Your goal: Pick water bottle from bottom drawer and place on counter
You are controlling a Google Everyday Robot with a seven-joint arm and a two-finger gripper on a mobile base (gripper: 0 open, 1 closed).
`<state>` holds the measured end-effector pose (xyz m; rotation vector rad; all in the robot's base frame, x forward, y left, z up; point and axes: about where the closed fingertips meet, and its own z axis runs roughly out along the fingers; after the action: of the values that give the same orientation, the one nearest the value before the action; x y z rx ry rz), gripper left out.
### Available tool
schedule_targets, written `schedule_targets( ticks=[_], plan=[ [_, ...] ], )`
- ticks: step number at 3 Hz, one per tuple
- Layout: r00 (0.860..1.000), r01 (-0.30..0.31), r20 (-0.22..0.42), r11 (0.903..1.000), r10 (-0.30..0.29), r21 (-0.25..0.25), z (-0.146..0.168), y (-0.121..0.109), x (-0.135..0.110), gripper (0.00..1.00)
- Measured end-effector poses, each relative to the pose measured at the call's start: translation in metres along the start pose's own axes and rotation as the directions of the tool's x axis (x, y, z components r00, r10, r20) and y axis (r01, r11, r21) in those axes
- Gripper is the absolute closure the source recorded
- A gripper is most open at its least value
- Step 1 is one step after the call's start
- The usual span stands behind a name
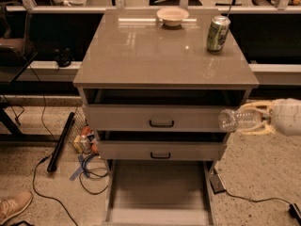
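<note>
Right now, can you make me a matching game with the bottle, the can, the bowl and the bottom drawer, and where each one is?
Things:
1. water bottle
2. green can
3. bowl
4. bottom drawer

Places:
A. pulled out, lowest down
B. back right of the counter
C. held in the pincer, below the counter's right edge
D. back middle of the counter

Pairs: 1-C, 2-B, 3-D, 4-A
</note>
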<state>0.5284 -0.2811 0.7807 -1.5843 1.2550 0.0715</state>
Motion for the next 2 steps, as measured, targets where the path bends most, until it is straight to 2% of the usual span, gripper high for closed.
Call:
schedule_targets(
  ticks=[1,2],
  plan=[
    [0.999,0.035,0.029,0.9992,-0.035,0.021,-0.031,-0.053,-0.033,1.00],
    [0.996,-0.025,0.092,0.9985,0.021,0.050,-0.047,-0.114,-0.061,1.00]
  ],
)
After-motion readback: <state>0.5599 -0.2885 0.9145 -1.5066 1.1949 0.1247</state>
